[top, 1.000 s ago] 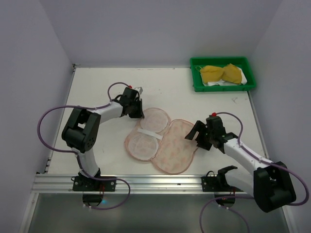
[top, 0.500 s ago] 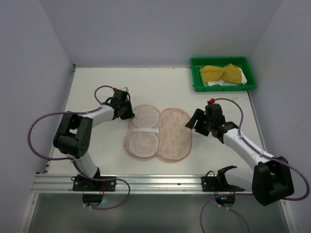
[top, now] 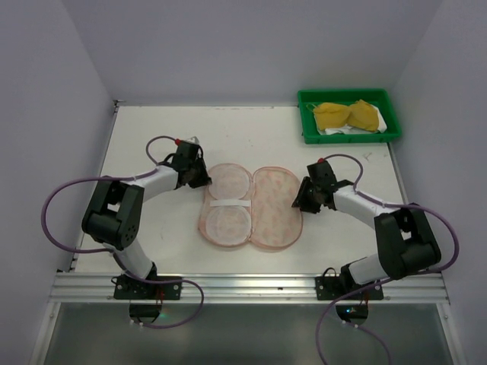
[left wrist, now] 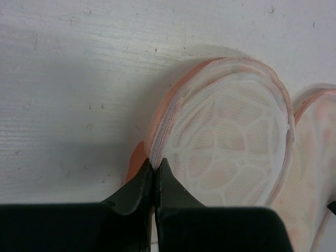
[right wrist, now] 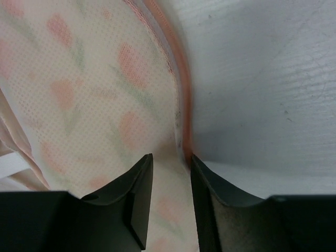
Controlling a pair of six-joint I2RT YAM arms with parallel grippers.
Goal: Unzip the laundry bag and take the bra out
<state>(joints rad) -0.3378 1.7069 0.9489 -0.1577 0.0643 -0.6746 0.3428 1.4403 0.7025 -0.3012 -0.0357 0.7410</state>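
Note:
The laundry bag lies opened flat mid-table, its two lobed halves side by side. The left half shows pale mesh lining with a white band across it. The right half shows flower-printed fabric. My left gripper is shut on the upper left zip rim; in the left wrist view the closed fingertips pinch the rim of the bag. My right gripper is open at the right edge; its fingers straddle the pink rim of the bag. A yellow two-cup garment, seemingly the bra, lies in the green tray.
The green plastic tray stands at the back right corner with white cloth under the yellow item. Grey walls close in the left, back and right sides. The metal rail with the arm bases runs along the near edge.
The bag has turned from a slanted lie to squarely side by side. My left gripper drew it leftward. My right gripper began to close on the bag's right rim.

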